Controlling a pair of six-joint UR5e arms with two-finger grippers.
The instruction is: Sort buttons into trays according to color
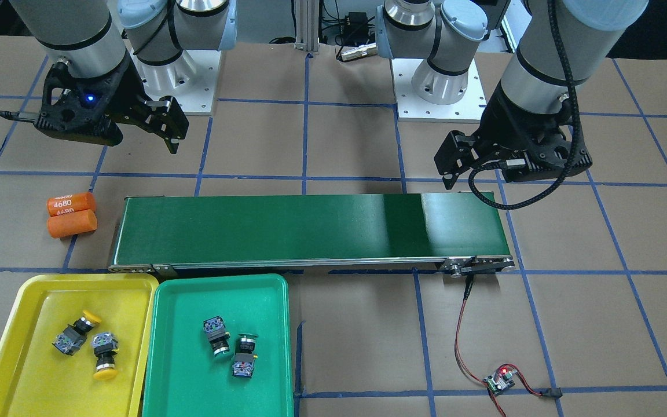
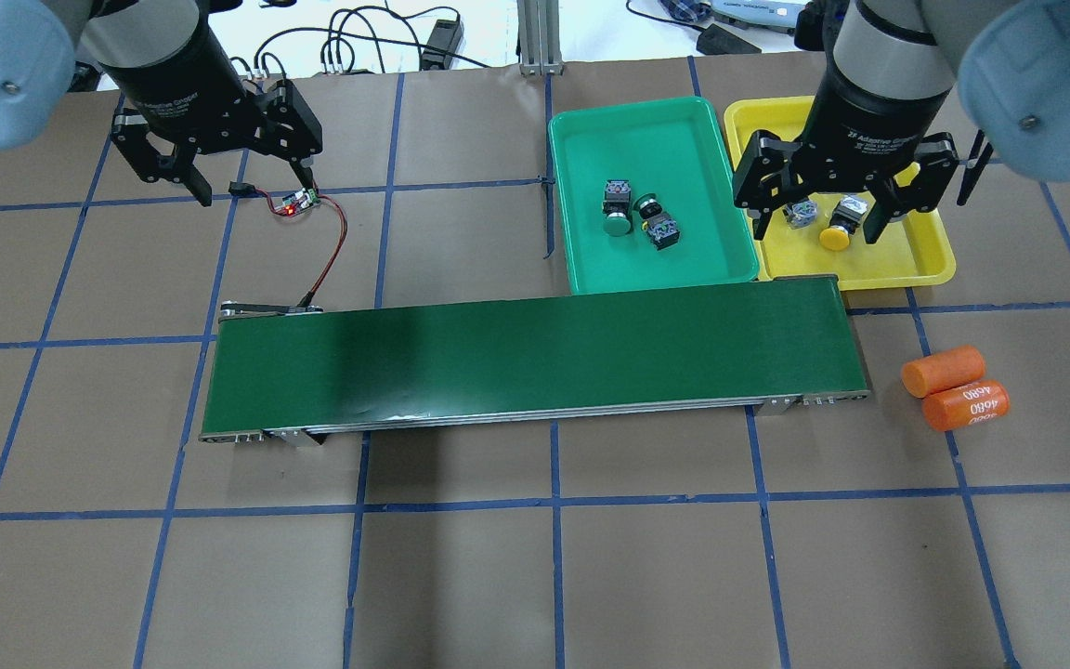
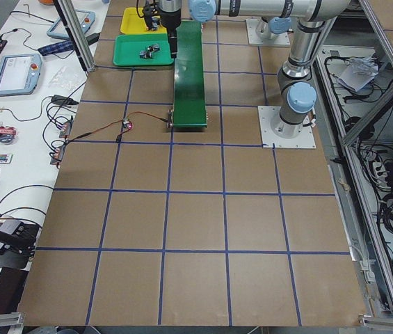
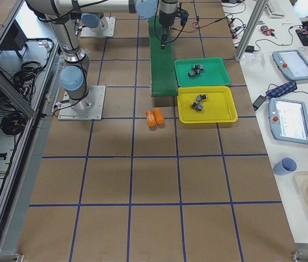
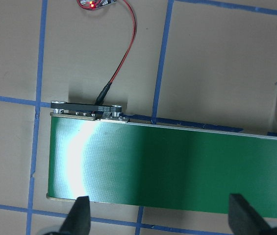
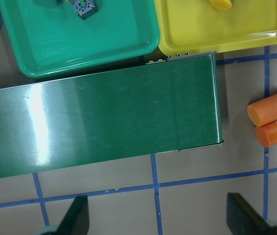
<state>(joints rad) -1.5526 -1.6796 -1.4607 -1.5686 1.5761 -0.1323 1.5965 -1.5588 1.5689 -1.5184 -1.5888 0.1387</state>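
Observation:
Two yellow-capped buttons (image 1: 76, 333) (image 1: 105, 354) lie on their sides in the yellow tray (image 1: 32, 359). Two green-capped buttons (image 1: 216, 335) (image 1: 245, 356) lie in the green tray (image 1: 183, 376) beside it. My right gripper (image 2: 816, 230) hangs open and empty above the conveyor's end by the orange cylinders, its fingers (image 6: 74, 218) wide apart in the right wrist view. My left gripper (image 2: 254, 189) is open and empty too, raised above the conveyor's other end, with its fingers (image 5: 79, 215) spread.
A long dark-green conveyor belt (image 1: 310, 229) with nothing on it lies across the middle. Two orange cylinders (image 1: 72, 214) rest off its end near the trays. A small circuit board (image 1: 498, 382) with a red wire sits by the other end.

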